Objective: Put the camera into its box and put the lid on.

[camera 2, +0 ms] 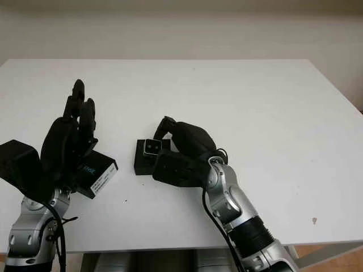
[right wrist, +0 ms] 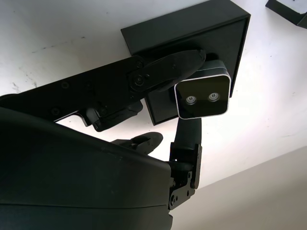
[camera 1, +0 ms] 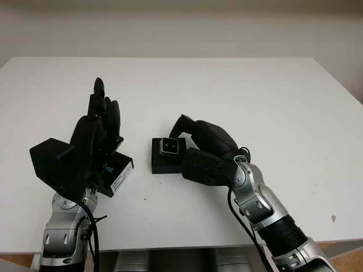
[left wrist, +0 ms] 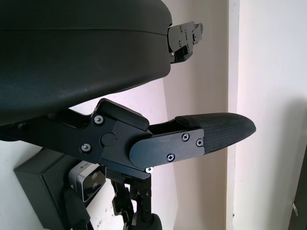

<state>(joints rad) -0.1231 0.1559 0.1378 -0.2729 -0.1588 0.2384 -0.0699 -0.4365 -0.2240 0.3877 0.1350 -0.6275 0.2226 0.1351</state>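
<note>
Nearest to the robot, the left hand (camera 1: 96, 133) is raised above the left part of the white surface (camera 1: 272, 102). It is open and holds nothing, and its fingers (camera 1: 100, 93) point up and away from the robot. Just under and beside this hand lies the lid (camera 1: 116, 173), a flat black piece with a white label on its edge. It rests on the surface and the hand does not touch it.

A little farther and to the right, the right hand (camera 1: 195, 147) is low over the middle of the surface. Its fingers (right wrist: 168, 72) are closed on the camera (camera 1: 169, 147), a small grey block with two round lenses on its dark face. In the right wrist view one finger lies along one side of the camera (right wrist: 202, 96) and another finger presses from the opposite side.

The camera is held over the box (camera 1: 164, 161), a black square box which stands on the surface between the two hands. If the camera already touches the inside of the box, I cannot tell. The box (right wrist: 192, 28) and the lid are near to each other but apart.
</note>
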